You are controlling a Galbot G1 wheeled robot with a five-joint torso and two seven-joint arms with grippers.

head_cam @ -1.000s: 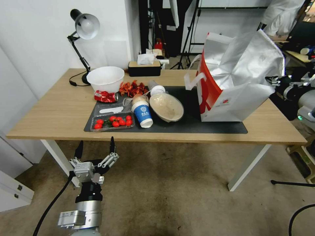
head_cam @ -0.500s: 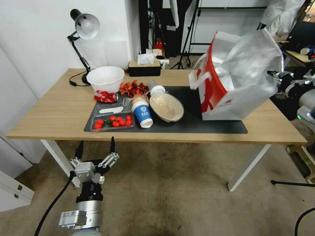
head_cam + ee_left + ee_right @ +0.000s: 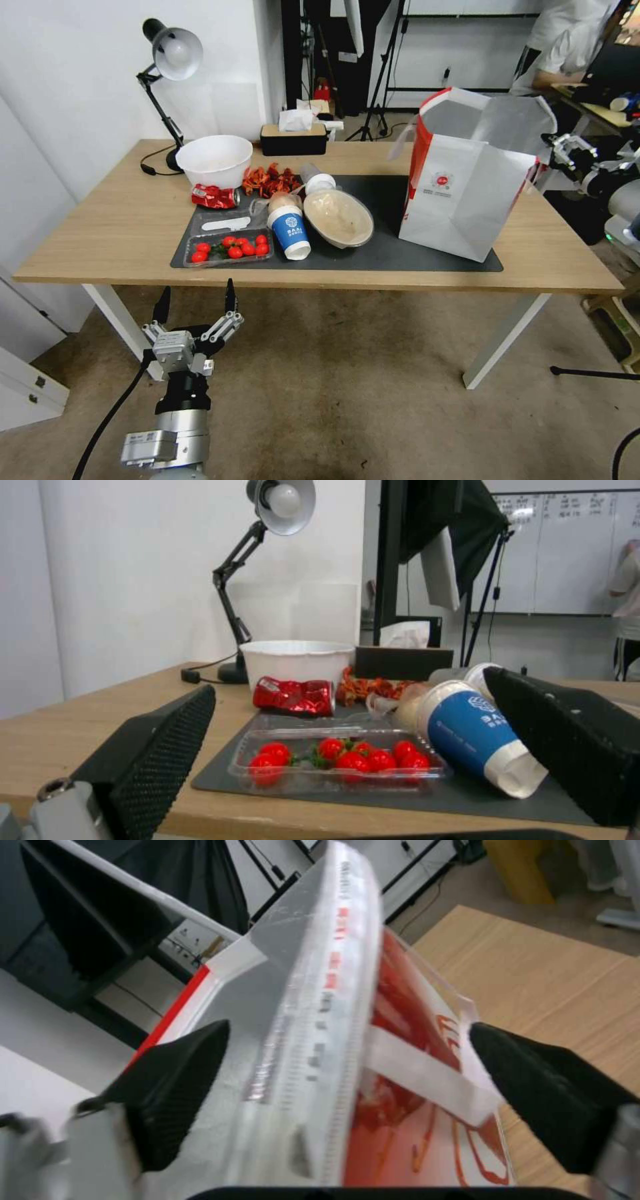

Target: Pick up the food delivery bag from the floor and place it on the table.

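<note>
The food delivery bag (image 3: 467, 190), white paper with red side panels and crinkled silver foil lining, now stands upright on the right of the wood-top table (image 3: 120, 227), partly on the dark mat (image 3: 400, 257); a second ago it leaned tilted. The right gripper (image 3: 559, 148) has let go, fingers spread astride its rim. A clear tray (image 3: 229, 248) holds cherry tomatoes. The left gripper (image 3: 195, 305) hangs low with fingers spread, holding nothing.
</note>
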